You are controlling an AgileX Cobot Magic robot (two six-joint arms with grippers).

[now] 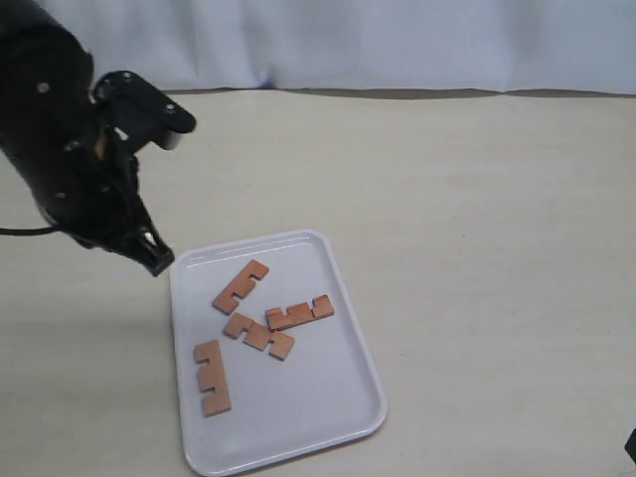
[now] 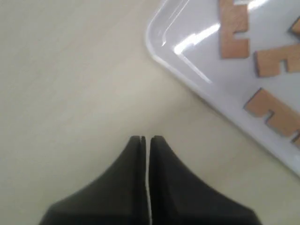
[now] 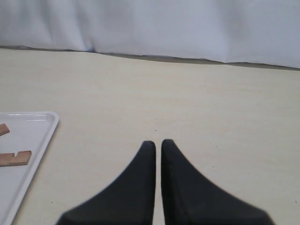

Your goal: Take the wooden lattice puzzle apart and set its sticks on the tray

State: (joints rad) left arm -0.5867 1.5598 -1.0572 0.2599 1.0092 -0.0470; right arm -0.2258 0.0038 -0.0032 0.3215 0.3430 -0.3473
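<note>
The white tray (image 1: pixel 343 397) lies on the table with several separate notched wooden sticks flat in it: one (image 1: pixel 240 286) near its far left, one (image 1: pixel 300 314) in the middle, one (image 1: pixel 258 335) crossing below that, one (image 1: pixel 211 378) by the left rim. No assembled lattice shows. My left gripper (image 1: pixel 157 260) hovers just off the tray's far left corner (image 2: pixel 157 40), shut and empty (image 2: pixel 145 138). The right gripper (image 3: pixel 155 142) is shut and empty over bare table, to the right of the tray (image 3: pixel 40 140); only a dark sliver (image 1: pixel 631 446) of that arm shows at the exterior view's right edge.
A pale cloth backdrop (image 1: pixel 397 45) closes off the far edge of the beige table (image 1: pixel 477 219). The left arm's black bulk (image 1: pixel 60 149) fills the upper left of the exterior view.
</note>
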